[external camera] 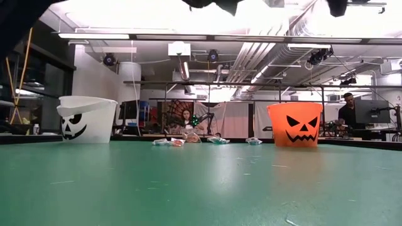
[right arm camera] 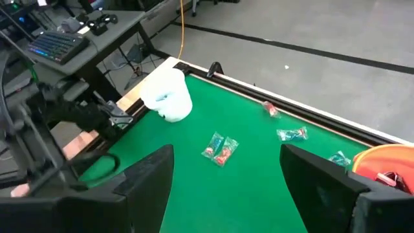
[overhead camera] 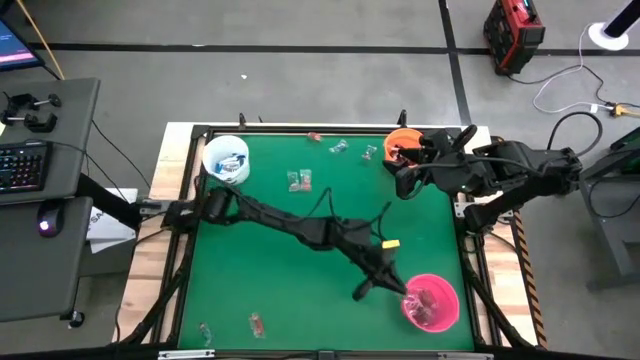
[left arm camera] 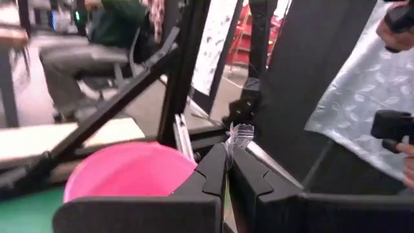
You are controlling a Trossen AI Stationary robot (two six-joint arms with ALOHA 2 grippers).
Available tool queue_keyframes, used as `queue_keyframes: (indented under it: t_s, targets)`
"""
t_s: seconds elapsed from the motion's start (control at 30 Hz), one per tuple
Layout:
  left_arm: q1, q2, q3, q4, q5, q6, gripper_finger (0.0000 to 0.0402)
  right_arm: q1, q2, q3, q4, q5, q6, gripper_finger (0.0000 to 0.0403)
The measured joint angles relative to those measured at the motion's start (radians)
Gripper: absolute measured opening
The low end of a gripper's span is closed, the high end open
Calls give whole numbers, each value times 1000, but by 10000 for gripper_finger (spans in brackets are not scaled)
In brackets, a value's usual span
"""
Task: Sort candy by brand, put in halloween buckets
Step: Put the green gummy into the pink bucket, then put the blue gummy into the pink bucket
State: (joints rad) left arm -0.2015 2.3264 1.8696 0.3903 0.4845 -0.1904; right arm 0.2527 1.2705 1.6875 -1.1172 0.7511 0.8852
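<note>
My left arm reaches across the green table to the pink bucket (overhead camera: 432, 303) (left arm camera: 129, 169) near the right near corner. My left gripper (overhead camera: 401, 288) (left arm camera: 228, 154) is shut on a small clear-wrapped candy at the bucket's rim. My right gripper (overhead camera: 398, 170) (right arm camera: 226, 188) is open and holds nothing, above the table beside the orange bucket (overhead camera: 403, 141) (right arm camera: 388, 160) (external camera: 295, 124). The white bucket (overhead camera: 226, 158) (external camera: 88, 118) (right arm camera: 168, 96) stands at the far left. Loose candy (overhead camera: 298, 180) (right arm camera: 220, 149) (external camera: 169, 142) lies on the table between them. My left gripper pinches a clear-wrapped candy between its two fingertips. The crinkled wrapper end (left arm camera: 240, 133) sticks out just beyond them. The candy is lifted clear of the table, at the edge of the pink bucket. The rest of the sweet is hidden by the fingers.
More candy lies along the far edge (overhead camera: 340, 147) (right arm camera: 291, 134) and near the left near corner (overhead camera: 257, 323). A black frame (overhead camera: 470, 250) rings the table. People sit in the room beyond the table (external camera: 186, 120), and a hand (left arm camera: 406, 155) shows beside it.
</note>
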Motion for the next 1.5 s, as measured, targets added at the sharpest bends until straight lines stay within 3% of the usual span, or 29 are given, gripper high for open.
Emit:
queue_keyframes:
  t_s: [0.3,0.73,0.9,1.17,1.27,1.33,1.5]
  targets:
    - [-1,132,70,110,-157,4,12,0,0,0,-1,55,-3,275]
    - [18,138,75,105,-153,-40,152,0,0,0,-15,76,-56,275]
    - [99,56,75,-192,-38,-60,178,-24,0,0,-28,67,-36,275]
    - [294,-18,64,-793,210,46,173,-172,0,0,-62,52,-45,275]
    - [325,-72,-59,-840,298,65,172,-277,0,0,-86,-47,-22,275]
    - [327,-151,-193,-791,302,55,172,-346,9,0,-95,-124,-46,275]
    - [329,-456,-642,-491,169,-109,172,-481,46,-1,-83,-215,-173,275]
